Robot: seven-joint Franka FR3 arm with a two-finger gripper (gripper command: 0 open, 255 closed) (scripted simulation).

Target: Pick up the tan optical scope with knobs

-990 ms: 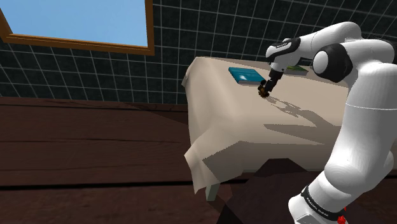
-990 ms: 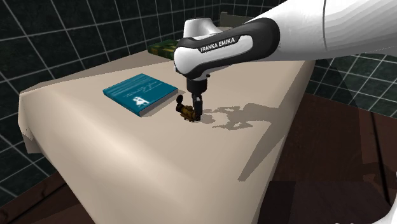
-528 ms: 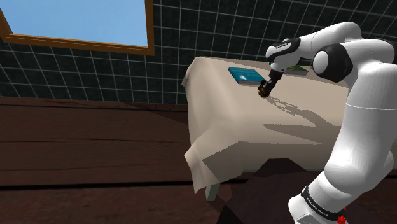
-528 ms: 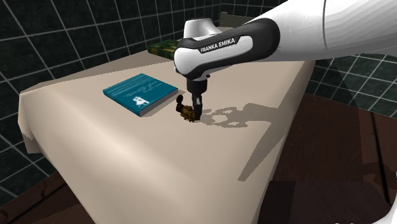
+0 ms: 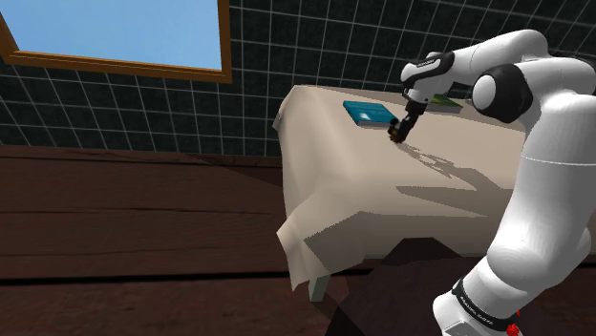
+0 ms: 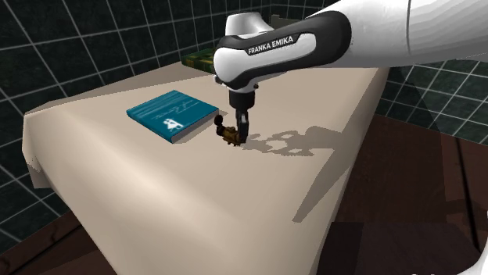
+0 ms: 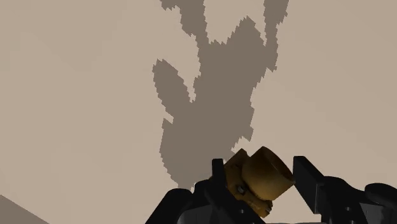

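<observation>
The tan scope (image 7: pixel 261 178) sits between the two fingers of my end effector (image 7: pixel 262 191), which is clenched on it from both sides, its round end pointing away from the palm. In the second exterior view the scope (image 6: pixel 227 135) hangs at or barely above the worktop (image 6: pixel 195 211), near its middle, with its shadow close by at three o'clock. So I judge the grasp made and the lift hardly begun: what is left is to raise it clear. I count one scope, one end effector (image 6: pixel 233 134) and one arm. One teal book (image 6: pixel 172 114) lies at ten o'clock of the scope, and one dark green flat thing (image 6: pixel 202 57) at twelve o'clock, by the far edge.
</observation>
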